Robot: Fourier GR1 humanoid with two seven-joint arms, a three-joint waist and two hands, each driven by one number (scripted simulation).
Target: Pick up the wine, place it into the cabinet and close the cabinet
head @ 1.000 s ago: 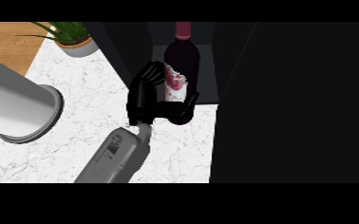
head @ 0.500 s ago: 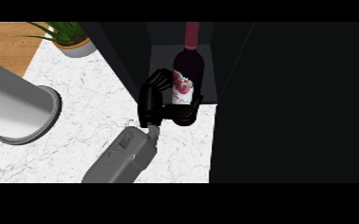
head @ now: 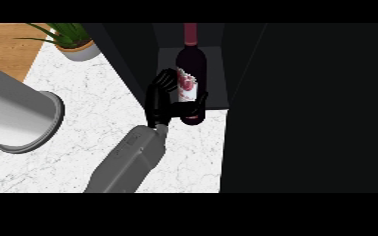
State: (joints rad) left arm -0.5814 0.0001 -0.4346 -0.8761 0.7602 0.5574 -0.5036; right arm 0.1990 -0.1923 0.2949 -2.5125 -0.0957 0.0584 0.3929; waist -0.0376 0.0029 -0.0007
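Observation:
A dark wine bottle [head: 190,62] with a white and red label stands in the open front of the black cabinet [head: 215,75], neck pointing away from me. My left hand [head: 158,106] is shut on its lower part. The fingers curl round the left side by the label, and the thumb wraps across the front near the base. The bottle's base sits at the cabinet's front edge, and whether it rests on the floor there I cannot tell. The right hand does not show.
A large grey cylindrical vessel [head: 26,115] lies at the left edge on the white marble counter [head: 96,100]. A potted plant [head: 74,44] stands at the back left. Dark cabinet panels [head: 310,105] fill the right side.
My left hand and the bottle have shifted slightly right, further into the cabinet's opening, and the forearm has followed. The hold on the bottle is unchanged.

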